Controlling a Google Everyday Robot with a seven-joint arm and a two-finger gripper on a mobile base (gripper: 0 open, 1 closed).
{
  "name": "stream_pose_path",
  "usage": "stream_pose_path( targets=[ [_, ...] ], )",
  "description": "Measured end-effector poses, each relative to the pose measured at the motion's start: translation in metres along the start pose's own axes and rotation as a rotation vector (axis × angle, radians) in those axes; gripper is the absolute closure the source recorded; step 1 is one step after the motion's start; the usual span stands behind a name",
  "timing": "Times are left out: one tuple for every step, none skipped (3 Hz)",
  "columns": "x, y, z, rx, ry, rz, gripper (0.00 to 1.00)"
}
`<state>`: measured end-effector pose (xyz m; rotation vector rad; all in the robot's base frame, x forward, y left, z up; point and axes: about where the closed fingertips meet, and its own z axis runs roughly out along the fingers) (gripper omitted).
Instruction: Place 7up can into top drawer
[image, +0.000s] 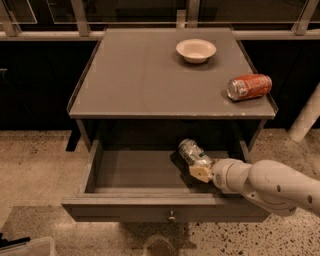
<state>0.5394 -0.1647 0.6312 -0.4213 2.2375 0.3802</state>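
We see the crinkled silver-white 7up can (192, 152) with green markings inside the open dark grey-brown top drawer (125, 212), long axis slanting, free end up and back-left, lower end at our opening cream gripper (201, 172); label unreadable

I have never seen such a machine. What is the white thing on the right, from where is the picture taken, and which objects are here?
The white thing is a robot's arm, reaching in from the lower right. At its tip is the gripper, a hand with two fingers. It is opening at the 7up can, a crinkled silver can, which is tilted within the open top drawer. There is only one camera. It looks down on the cabinet from the front; where it is mounted cannot be told. On the cabinet top are a pale bowl and an orange-red can lying on its side.
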Motion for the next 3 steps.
stream_pose_path(
  targets=[
    [0.0000, 0.0000, 0.0000, 0.000, 0.000, 0.000, 0.21],
    [0.0000, 0.0000, 0.0000, 0.000, 0.000, 0.000, 0.00],
    [0.0000, 0.0000, 0.0000, 0.000, 0.000, 0.000, 0.00]
  ],
)
